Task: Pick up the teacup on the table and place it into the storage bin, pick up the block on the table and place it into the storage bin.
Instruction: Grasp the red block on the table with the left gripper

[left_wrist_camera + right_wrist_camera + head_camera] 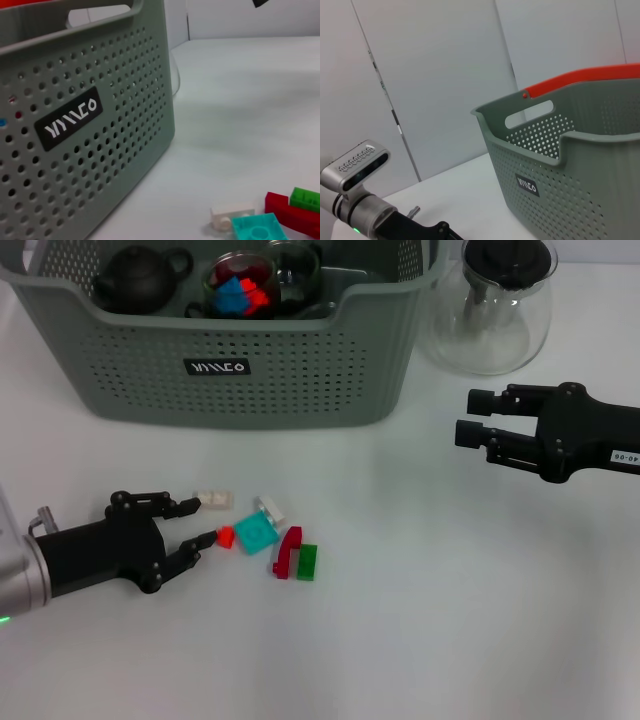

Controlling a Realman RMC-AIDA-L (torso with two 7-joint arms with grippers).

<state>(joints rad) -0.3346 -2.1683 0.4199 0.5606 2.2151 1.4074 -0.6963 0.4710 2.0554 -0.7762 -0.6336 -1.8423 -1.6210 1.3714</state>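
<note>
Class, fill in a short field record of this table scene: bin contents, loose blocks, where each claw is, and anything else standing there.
Storage bin: holds dark teapot and glass cup of blocks
Loose blocks: red, teal, dark red, green, two whitish
Left claw: open, at table level, one fingertip beside the red block
Right claw: raised right of bin, holding nothing
Glass carafe: right of bin

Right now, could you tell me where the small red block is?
In the head view the small red block lies on the table left of centre, against the teal block, right at the left gripper's open fingertips.
</note>
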